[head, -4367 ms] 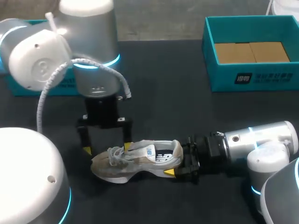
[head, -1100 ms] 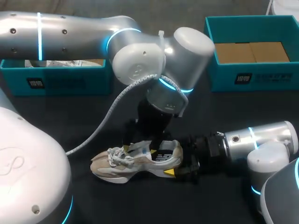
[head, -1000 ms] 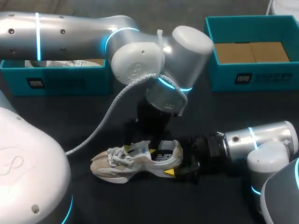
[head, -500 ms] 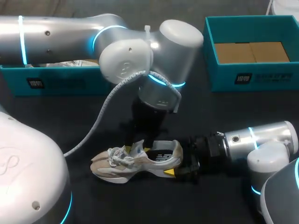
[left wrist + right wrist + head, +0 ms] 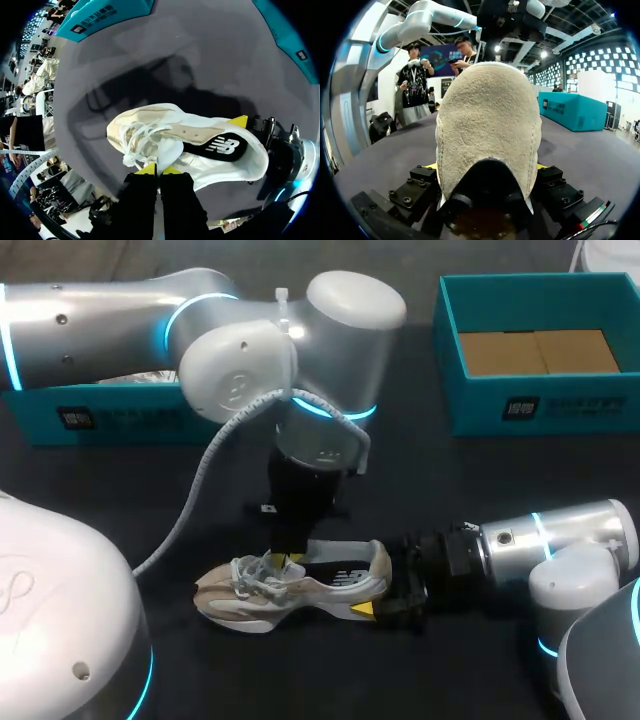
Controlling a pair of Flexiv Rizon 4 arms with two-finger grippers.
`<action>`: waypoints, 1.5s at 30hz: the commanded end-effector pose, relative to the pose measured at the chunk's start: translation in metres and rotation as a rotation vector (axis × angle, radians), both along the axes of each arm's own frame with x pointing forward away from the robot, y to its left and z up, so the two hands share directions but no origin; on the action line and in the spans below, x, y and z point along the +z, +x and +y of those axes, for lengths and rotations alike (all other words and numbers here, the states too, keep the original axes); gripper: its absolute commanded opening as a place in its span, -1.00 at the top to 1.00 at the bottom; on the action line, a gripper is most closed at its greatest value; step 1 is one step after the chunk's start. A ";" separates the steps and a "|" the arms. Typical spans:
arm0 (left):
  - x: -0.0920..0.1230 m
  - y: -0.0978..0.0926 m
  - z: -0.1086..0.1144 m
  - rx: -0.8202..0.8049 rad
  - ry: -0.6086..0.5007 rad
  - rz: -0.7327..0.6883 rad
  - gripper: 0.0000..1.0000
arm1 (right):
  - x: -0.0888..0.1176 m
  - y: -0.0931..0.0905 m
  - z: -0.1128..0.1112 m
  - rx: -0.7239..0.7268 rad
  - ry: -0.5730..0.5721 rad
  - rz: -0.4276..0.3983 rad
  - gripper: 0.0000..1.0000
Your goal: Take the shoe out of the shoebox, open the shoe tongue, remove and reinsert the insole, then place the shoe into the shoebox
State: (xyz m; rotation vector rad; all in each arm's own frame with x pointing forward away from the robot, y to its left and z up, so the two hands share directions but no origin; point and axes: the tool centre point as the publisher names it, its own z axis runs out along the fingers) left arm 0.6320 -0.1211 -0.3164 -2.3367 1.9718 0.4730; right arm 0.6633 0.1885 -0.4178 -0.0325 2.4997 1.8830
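Shoe out of its box, sole down on the table.
The shoe (image 5: 295, 590) sits in the lower middle of the head view, toe toward the left, heel toward the right. It is cream and beige suede with loose white laces (image 5: 136, 142). Its white tongue (image 5: 168, 150) is drawn up and away from the opening, where the black insole (image 5: 220, 146) with a white logo lies flat inside. One teal box (image 5: 480, 410) stands open at the upper right with brown card in its bottom. A second teal box (image 5: 100, 418), at the upper left, holds crumpled paper.
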 end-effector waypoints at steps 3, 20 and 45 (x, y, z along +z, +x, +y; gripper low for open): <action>0.018 -0.006 0.033 0.026 -0.151 -0.013 1.00 | 0.000 0.000 0.002 0.002 -0.006 0.001 1.00; 0.012 0.005 0.113 0.070 -0.443 0.082 1.00 | 0.000 0.000 0.002 0.002 -0.006 0.001 1.00; -0.020 -0.015 0.147 -0.027 -0.407 0.078 -0.36 | 0.000 0.000 0.002 0.002 -0.006 0.001 1.00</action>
